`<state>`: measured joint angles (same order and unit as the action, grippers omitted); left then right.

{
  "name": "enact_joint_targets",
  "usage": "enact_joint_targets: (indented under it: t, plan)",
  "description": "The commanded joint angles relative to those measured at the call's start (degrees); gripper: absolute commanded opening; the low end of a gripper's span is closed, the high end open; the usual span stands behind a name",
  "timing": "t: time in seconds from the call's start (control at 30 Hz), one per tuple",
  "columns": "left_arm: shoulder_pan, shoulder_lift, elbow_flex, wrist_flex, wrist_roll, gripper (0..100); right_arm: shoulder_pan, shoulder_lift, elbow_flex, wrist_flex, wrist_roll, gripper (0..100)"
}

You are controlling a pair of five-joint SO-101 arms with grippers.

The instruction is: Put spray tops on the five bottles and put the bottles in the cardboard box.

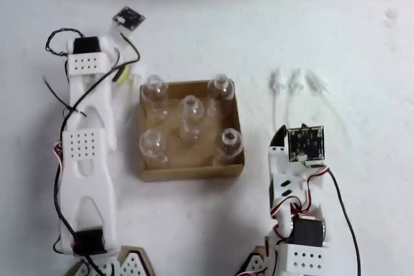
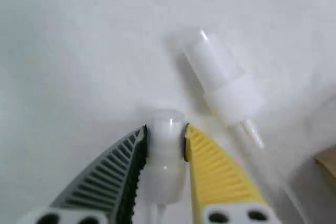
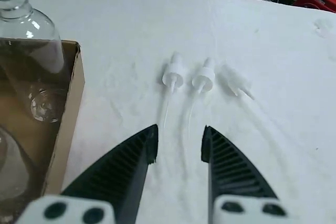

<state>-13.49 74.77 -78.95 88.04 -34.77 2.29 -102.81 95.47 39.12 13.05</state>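
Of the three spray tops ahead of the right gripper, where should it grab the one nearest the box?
Grip the spray top across its wide collar, coming down from above: it lies flat, and its thin tube looks flimsy.

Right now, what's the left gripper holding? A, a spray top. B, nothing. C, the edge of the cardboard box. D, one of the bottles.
A: in the left wrist view the left gripper is shut on a white spray top, clamped between its grey and yellow fingers.
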Motion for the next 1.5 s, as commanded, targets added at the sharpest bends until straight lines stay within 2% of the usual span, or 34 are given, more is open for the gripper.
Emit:
enact_joint_targets:
  t: [0.0, 0.13, 0.27, 0.5, 0.6, 0.8, 0.93, 1.1, 1.27, 1.47]
  plan:
    - [-1.1, -1.3, -1.9, 8.3, -1.5, 2, -0.5, -0.5, 0.2, -0.9, 0.7, 11.9]
    - [-1.2, -2.9, -8.1, 14.6, -1.3, 2, -0.5, -0.5, 0.2, -0.9, 0.7, 11.9]
    - [-2.5, -6.1, -8.9, 14.6, -0.8, 2, -0.5, -0.5, 0.2, -0.9, 0.7, 11.9]
    - [-5.5, -17.7, -7.8, 14.8, 7.4, 2, -0.5, -0.5, 0.2, -0.9, 0.7, 11.9]
    - [-5.8, -27.0, 0.5, 14.8, 7.6, 2, -0.5, -0.5, 0.2, -1.0, 0.7, 11.9]
    - [-2.3, -58.0, 32.0, 14.5, 7.4, 2, -0.5, -0.5, 0.2, -1.0, 0.7, 11.9]
    - [0.7, -78.5, 45.7, 10.4, 7.6, 2, -0.5, -0.5, 0.2, -1.0, 0.7, 11.9]
    - [1.5, -95.8, 60.4, 5.7, 7.6, 2, -0.5, -0.5, 0.2, -0.9, 0.7, 11.9]
    - [1.1, -106.6, 69.6, 5.6, 13.2, 2, -0.5, -0.5, 0.2, -0.8, 0.7, 11.9]
    - [1.2, -114.2, 70.7, 1.8, 13.5, 2, -0.5, -0.5, 0.7, -1.1, 0.7, 11.9]
